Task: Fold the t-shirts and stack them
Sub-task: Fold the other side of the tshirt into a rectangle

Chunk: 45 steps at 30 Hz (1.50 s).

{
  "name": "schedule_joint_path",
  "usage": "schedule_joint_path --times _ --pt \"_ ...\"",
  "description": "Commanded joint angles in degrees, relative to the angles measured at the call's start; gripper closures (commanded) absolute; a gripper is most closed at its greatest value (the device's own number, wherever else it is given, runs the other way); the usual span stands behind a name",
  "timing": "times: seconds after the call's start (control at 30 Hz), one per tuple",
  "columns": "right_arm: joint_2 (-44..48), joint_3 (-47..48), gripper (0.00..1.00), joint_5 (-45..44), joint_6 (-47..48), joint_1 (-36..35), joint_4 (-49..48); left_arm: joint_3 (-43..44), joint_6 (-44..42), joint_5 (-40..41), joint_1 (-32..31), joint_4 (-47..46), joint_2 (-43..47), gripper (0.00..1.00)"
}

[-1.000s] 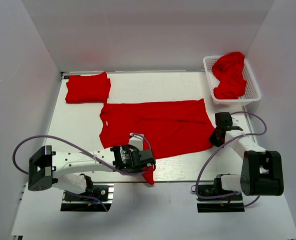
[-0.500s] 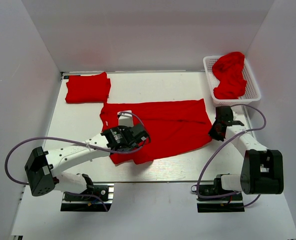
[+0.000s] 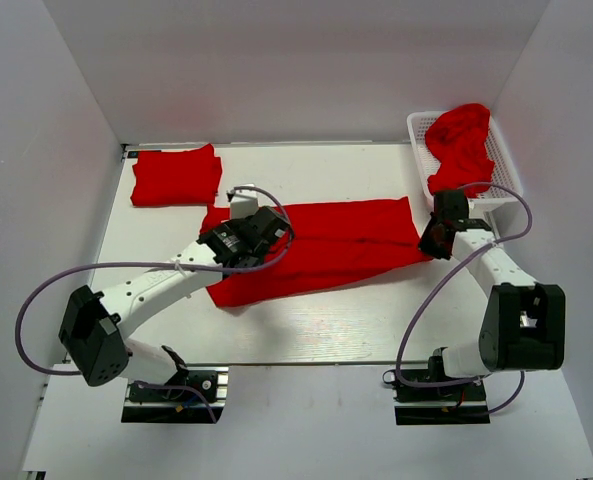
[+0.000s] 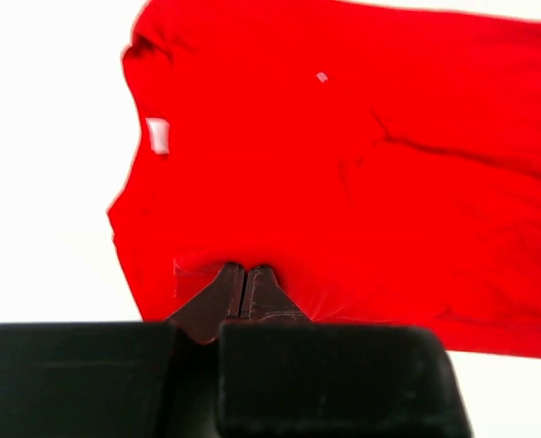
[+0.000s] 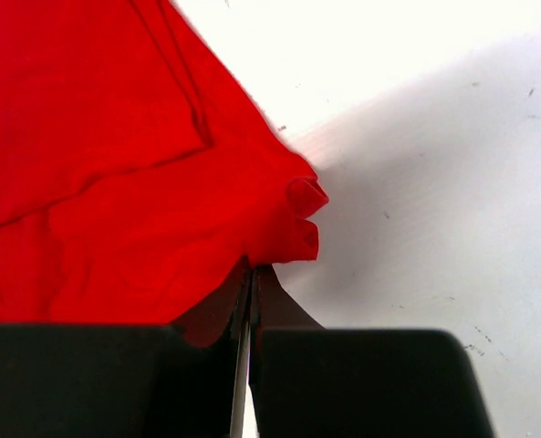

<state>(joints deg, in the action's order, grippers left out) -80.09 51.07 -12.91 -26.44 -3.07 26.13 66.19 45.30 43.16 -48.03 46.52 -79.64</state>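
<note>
A red t-shirt lies spread on the table, its near half held up, being folded toward the far half. My left gripper is shut on the shirt's folded edge near the collar; the wrist view shows the shirt with a white tag beyond the pinched cloth. My right gripper is shut on the shirt's right corner, which bunches at the fingertips. A folded red t-shirt lies at the far left. A crumpled red t-shirt sits in the basket.
A white lattice basket stands at the far right corner, close behind my right gripper. White walls enclose the table on three sides. The table's near edge runs just in front of the arm bases.
Both grippers have carried the shirt's near edge away from the table front toward the far edge, folding it over. The sleeve that hung over the front edge has been lifted away with the shirt's near side.
</note>
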Motion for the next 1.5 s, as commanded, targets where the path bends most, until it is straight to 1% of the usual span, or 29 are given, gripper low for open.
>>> schedule_joint_path --times 0.0,0.03,0.1,0.27,0.43,0.7,0.77,0.9,1.17,1.43,1.47 --pt "-1.29 3.77 1.00 -0.72 1.74 -0.27 1.03 3.06 -5.56 1.41 2.85 -3.19 -0.43 1.00" --pt "-2.25 4.56 1.00 -0.54 2.17 -0.18 0.94 3.06 -6.70 0.88 4.07 -5.28 -1.48 1.00" --pt "-3.39 5.53 1.00 -0.54 2.79 -0.01 1.03 3.59 -8.37 -0.52 5.31 -6.88 -2.54 1.00" --pt "-6.21 8.51 1.00 -0.63 3.50 -0.01 0.68 4.73 -11.89 -1.14 8.47 -9.86 -5.52 1.00" --pt "-8.93 11.33 1.00 -1.42 5.25 -0.09 -0.38 5.87 -12.78 -1.67 11.90 -11.36 -7.46 1.00" --pt "-13.95 16.95 1.00 1.83 7.98 -0.18 -1.17 5.88 -16.37 -2.72 16.21 -13.30 -9.05 1.00" --pt "-15.26 17.92 1.00 3.31 9.03 -0.09 -1.52 5.27 -17.43 -3.78 16.83 -15.58 -9.05 1.00" --pt "-16.32 19.24 1.00 4.91 10.87 -0.27 -4.32 5.26 -18.84 -5.10 18.49 -17.42 -10.45 1.00" --pt "-21.41 24.87 1.00 4.73 11.58 -0.27 -3.19 6.84 -20.69 -8.35 21.48 -19.89 -16.77 1.00" --pt "-26.60 28.56 1.00 2.45 11.84 -0.27 -3.19 10.79 -20.69 -8.88 24.29 -21.03 -23.81 1.00" --pt "-27.56 28.82 1.00 3.49 11.76 -0.27 -3.45 10.80 -21.30 -8.88 24.82 -21.03 -25.03 1.00"
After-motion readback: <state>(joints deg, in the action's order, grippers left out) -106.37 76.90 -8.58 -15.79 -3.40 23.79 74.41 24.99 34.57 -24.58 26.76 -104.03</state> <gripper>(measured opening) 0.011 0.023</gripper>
